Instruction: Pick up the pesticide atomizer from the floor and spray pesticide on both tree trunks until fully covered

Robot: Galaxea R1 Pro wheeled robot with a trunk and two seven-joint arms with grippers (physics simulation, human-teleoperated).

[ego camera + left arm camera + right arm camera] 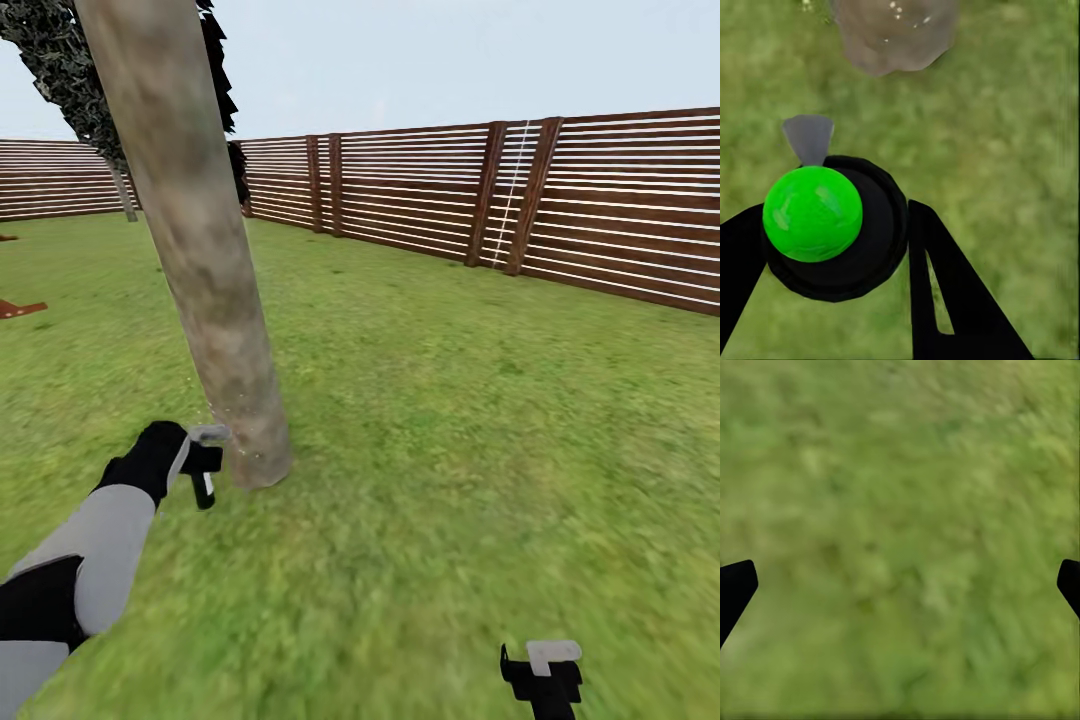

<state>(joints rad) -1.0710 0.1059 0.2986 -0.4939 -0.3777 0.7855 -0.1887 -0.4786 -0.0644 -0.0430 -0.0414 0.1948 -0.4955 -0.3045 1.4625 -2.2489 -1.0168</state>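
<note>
The pesticide atomizer [832, 225] is a round dark bottle with a bright green spot on top and a grey nozzle. My left gripper [832, 259] is shut on it, one black finger [945, 292] on each side. In the head view the left gripper [203, 468] holds the atomizer [205, 455] just left of the base of a thick pale tree trunk [205, 250]. Its nozzle points at the trunk, and small pale specks hang by the bark. The trunk base [894, 34] also carries white specks. My right gripper [541, 672] hangs open over the grass [900, 540].
A brown slatted fence [560, 200] runs along the back and right of the lawn. A second tree with a pale trunk [123, 192] stands far off by the fence at the left. A red-brown object [18, 308] lies at the left edge. Grass stretches to the right.
</note>
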